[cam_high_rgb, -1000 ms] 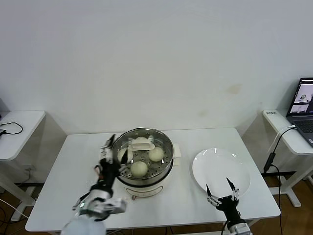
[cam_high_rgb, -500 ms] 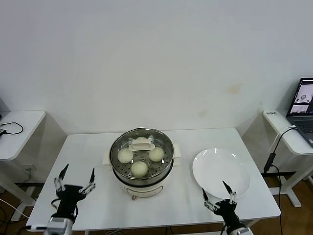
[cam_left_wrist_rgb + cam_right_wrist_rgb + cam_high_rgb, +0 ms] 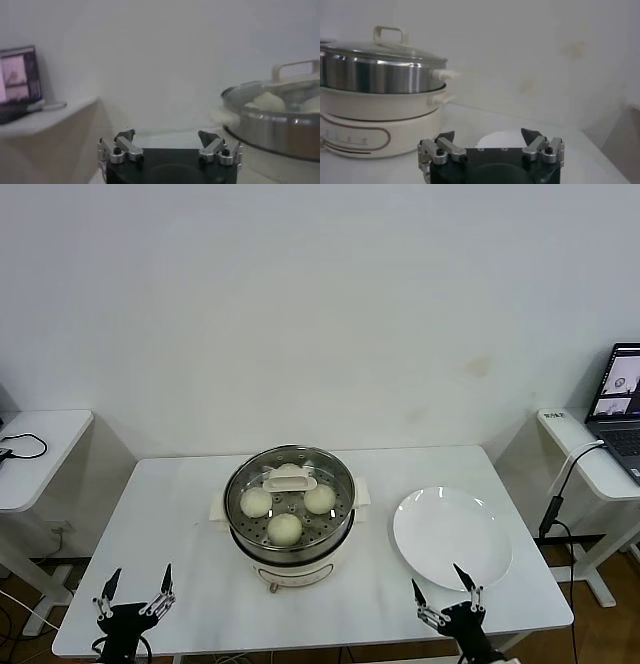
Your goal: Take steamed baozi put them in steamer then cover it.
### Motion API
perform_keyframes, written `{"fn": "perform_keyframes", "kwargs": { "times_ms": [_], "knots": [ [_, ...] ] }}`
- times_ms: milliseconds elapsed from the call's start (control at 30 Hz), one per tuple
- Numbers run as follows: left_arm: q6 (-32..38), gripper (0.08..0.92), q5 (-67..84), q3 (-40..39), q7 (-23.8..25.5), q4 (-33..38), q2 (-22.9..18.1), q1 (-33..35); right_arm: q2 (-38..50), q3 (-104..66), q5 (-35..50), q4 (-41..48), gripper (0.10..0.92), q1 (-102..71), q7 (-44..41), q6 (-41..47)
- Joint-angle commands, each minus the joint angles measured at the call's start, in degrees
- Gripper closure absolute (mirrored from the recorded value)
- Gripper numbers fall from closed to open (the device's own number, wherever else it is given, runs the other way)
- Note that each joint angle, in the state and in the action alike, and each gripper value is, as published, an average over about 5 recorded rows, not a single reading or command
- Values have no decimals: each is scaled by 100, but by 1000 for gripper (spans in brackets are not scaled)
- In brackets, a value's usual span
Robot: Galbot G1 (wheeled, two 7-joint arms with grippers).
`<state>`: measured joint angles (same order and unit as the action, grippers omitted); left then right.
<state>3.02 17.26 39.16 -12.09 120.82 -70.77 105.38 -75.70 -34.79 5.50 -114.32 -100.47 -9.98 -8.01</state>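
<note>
- The steamer (image 3: 289, 519) stands at the middle of the worktop (image 3: 190, 514), with its glass cover (image 3: 290, 484) seated on the rim and the cream handle on top.
- Through the glass, three buns (image 3: 285, 527) show on the perforated tray; a fourth may lie under the handle, but that cannot be told.
- The plate (image 3: 450, 536) near the right edge of the worktop is bare.
- The left gripper (image 3: 133, 602), which a second ago was up against the steamer's left side, has pulled back to the front left corner of the worktop; its jaws are spread wide and hold nothing.
- The right gripper (image 3: 446, 602) hangs at the front edge just below the plate, at about the same height as before, jaws wide and empty too.
- With buns inside, cover on and both arms withdrawn, the task looks finished.
</note>
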Motion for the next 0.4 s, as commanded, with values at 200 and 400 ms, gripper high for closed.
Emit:
{"fn": "perform_keyframes", "kwargs": {
  "times_ms": [200,400],
  "knots": [
    [252,177,486,-41,70,-170,-128,240,203,223,254,-187,203,-210,87,376],
    [233,177,531,-111,156,-105,-125,279,196,272,265,-209,202,-230,99,402]
  ]
}}
